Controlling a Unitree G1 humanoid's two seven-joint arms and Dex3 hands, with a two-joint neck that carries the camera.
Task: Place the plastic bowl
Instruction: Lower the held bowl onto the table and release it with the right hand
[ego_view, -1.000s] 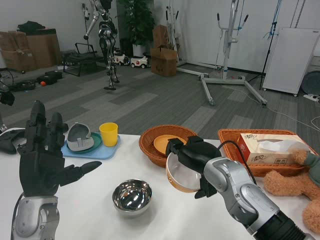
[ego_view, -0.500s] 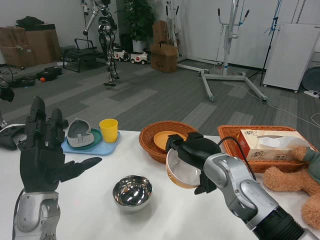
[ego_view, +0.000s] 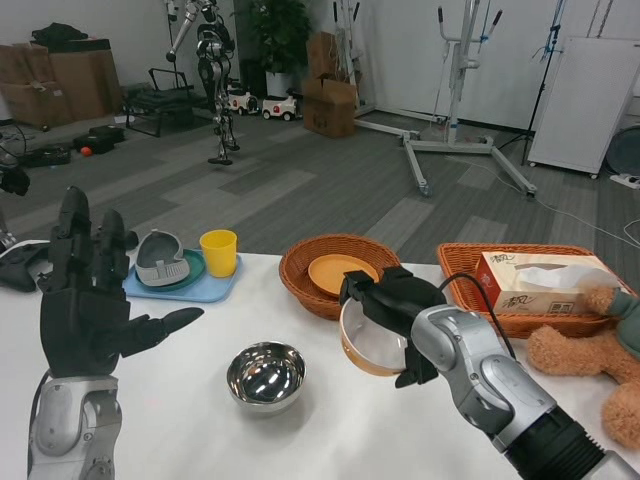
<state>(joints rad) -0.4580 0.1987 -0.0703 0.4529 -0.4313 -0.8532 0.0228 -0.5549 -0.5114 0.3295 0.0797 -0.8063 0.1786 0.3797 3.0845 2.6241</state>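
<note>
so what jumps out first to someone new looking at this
The right hand holds a translucent orange-rimmed plastic bowl tilted above the white table, just in front of a round brown wicker basket. At left, the open black left hand is raised, and a shiny steel bowl sits centre.

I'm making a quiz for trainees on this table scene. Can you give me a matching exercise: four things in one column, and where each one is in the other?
Things:
1. plastic bowl
2. steel bowl
3. yellow cup
4. tissue box

Places:
A. on the blue tray
B. in the rectangular basket
C. bare on the white table
D. held in the right hand

Pairs: 1-D, 2-C, 3-A, 4-B
</note>
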